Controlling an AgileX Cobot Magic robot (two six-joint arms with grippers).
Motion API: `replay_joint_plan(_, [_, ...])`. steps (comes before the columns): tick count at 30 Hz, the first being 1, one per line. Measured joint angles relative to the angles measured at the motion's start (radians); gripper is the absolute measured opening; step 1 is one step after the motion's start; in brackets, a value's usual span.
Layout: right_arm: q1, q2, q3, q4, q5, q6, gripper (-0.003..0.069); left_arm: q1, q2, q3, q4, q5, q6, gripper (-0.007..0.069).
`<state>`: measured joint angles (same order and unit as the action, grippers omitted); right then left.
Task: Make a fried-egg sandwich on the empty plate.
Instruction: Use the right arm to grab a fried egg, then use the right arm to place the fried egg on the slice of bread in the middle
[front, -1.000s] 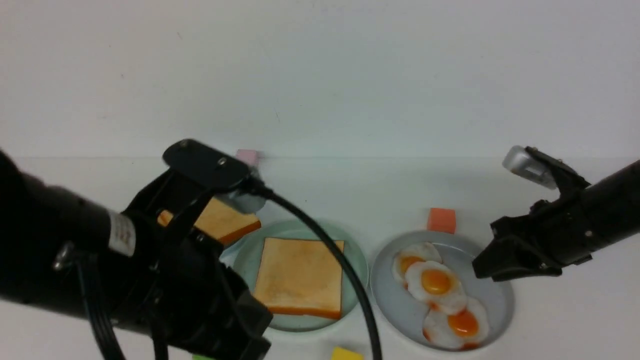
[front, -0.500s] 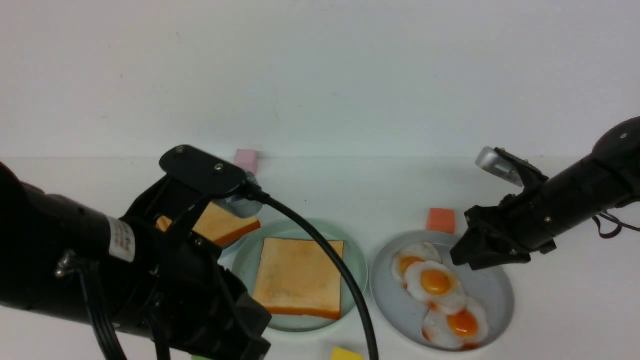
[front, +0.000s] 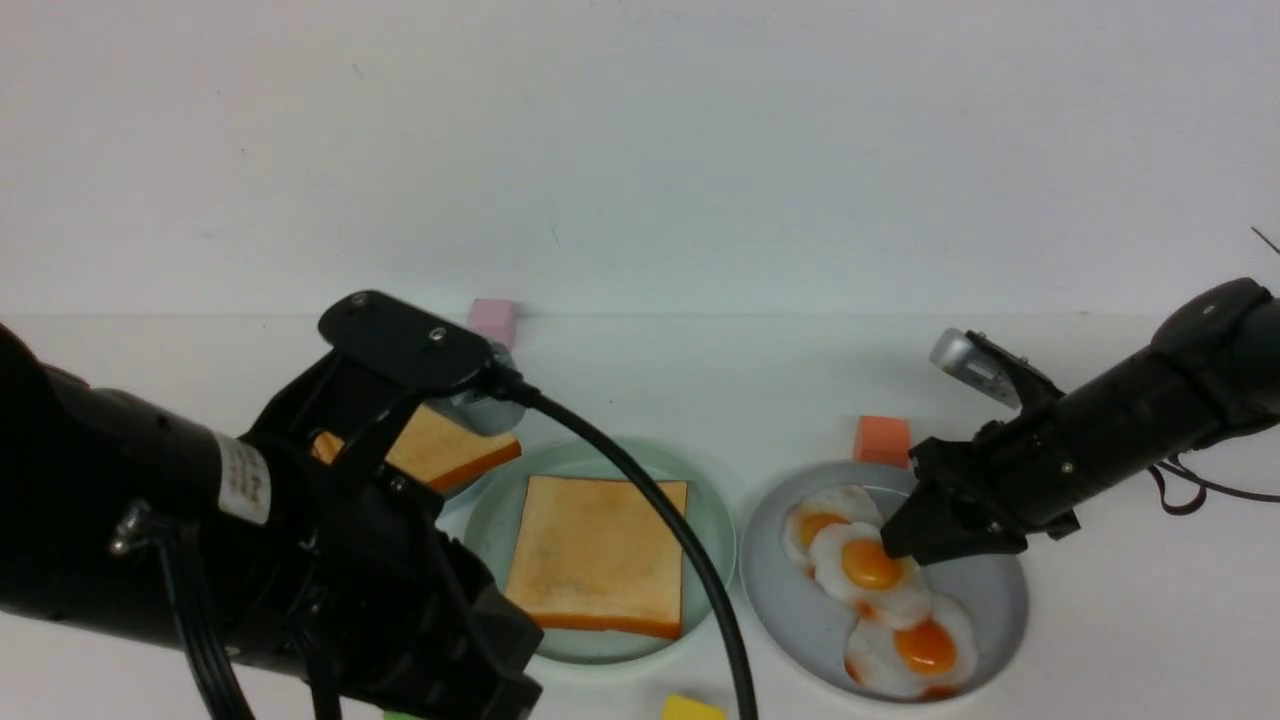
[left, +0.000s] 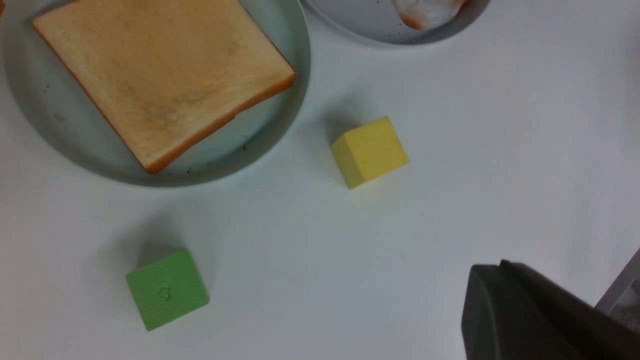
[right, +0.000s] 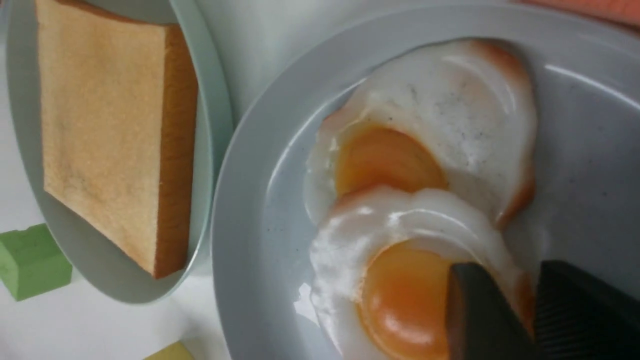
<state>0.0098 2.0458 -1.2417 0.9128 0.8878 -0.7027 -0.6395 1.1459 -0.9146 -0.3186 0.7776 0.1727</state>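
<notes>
Three fried eggs (front: 925, 648), two toast slices (front: 598, 555), nothing stacked.
Nearest, the left gripper (left: 505, 295) is closed near a yellow block (left: 370, 151). Beyond, one slice lies alone on the mint-green plate (front: 488, 530). On the blue-grey plate (front: 990, 610), the right gripper (front: 893, 545) has its jaws straddling the middle egg (front: 862, 570) at its edge; whether they clamp it I cannot tell.

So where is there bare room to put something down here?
Bare table lies between the pink block and orange block, behind the plates, and between the yellow block and green block. Crowded: the narrow gap between the mint-green plate and blue-grey plate, and the left side, filled by the left arm.
</notes>
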Motion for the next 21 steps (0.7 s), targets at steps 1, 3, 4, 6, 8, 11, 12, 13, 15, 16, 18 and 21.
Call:
replay_joint_plan(1, [0.000, 0.000, 0.000, 0.000, 0.000, 0.000, 0.0142, 0.000, 0.000, 0.000, 0.000, 0.000, -0.005, -0.0013])
replay_joint_plan(3, [0.000, 0.000, 0.000, -0.003, 0.004, -0.002, 0.0078, 0.000, 0.000, 0.000, 0.000, 0.000, -0.016, -0.0013])
replay_joint_plan(4, [0.000, 0.000, 0.000, -0.003, 0.004, -0.002, 0.0051, 0.000, 0.000, 0.000, 0.000, 0.000, -0.020, -0.0013])
replay_joint_plan(6, [0.000, 0.000, 0.000, -0.003, 0.007, -0.002, 0.0012, 0.000, 0.000, 0.000, 0.000, 0.000, -0.024, -0.0013])
replay_joint_plan(8, [0.000, -0.006, 0.000, -0.004, 0.007, -0.002, 0.0005, 0.000, 0.000, 0.000, 0.000, 0.004, -0.025, -0.0013])
replay_joint_plan(11, [0.000, -0.038, 0.000, -0.011, 0.007, -0.002, 0.0005, 0.000, 0.000, 0.000, 0.000, 0.011, -0.032, -0.0013])
replay_joint_plan(12, [0.000, -0.061, 0.000, -0.012, 0.008, 0.000, 0.0005, 0.000, 0.000, 0.000, 0.003, 0.016, -0.036, -0.0013])
replay_joint_plan(13, [0.000, -0.079, 0.000, -0.016, 0.011, 0.009, 0.0005, 0.000, 0.000, 0.000, 0.010, 0.019, -0.041, -0.0013])
replay_joint_plan(15, [0.004, -0.122, -0.012, -0.046, 0.019, 0.043, 0.0005, 0.000, 0.000, 0.000, 0.034, 0.023, -0.051, -0.0013])
replay_joint_plan(16, [0.011, -0.146, -0.023, -0.076, 0.022, 0.064, 0.0005, 0.000, 0.000, 0.000, 0.047, 0.023, -0.058, -0.0013])
replay_joint_plan(18, [0.054, -0.197, -0.073, -0.183, 0.023, 0.152, 0.0005, 0.002, 0.000, 0.000, 0.083, 0.025, -0.086, -0.0013])
replay_joint_plan(21, [0.145, -0.227, -0.152, -0.320, 0.037, 0.267, 0.0006, 0.022, -0.005, 0.000, 0.127, 0.034, -0.119, -0.0013])
